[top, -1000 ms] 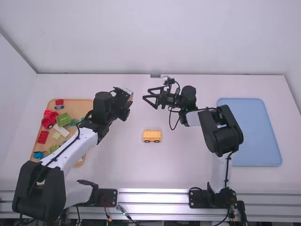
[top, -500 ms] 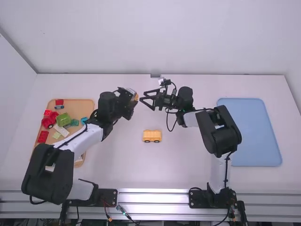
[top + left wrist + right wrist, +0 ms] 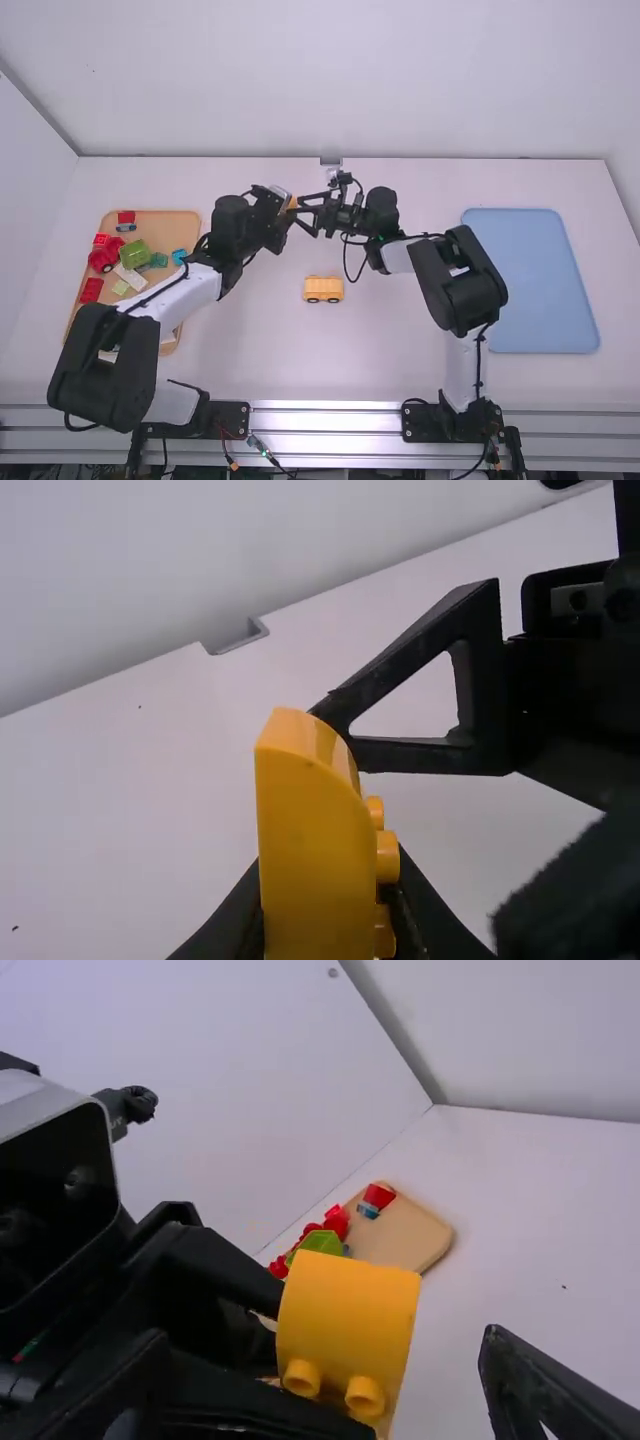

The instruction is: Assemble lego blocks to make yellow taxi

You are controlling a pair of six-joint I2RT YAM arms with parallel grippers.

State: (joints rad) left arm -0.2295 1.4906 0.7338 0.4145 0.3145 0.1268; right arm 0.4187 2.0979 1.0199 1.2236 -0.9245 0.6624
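The yellow block (image 3: 310, 850) is grasped in the clenched jaws of the left gripper (image 3: 289, 203), above the worktop (image 3: 400, 350). Its long axis runs outward from these jaws to a curved free end; its studs (image 3: 365, 1396) face the right gripper (image 3: 308, 211). The latter's jaws are released and stand apart, the block appearing between them in the right wrist view; contact cannot be determined. On the worktop, the taxi base (image 3: 323, 289) lies with its long axis crosswise, wheels toward the arm bases, between the tan tray (image 3: 180, 222) and blue tray (image 3: 530, 280).
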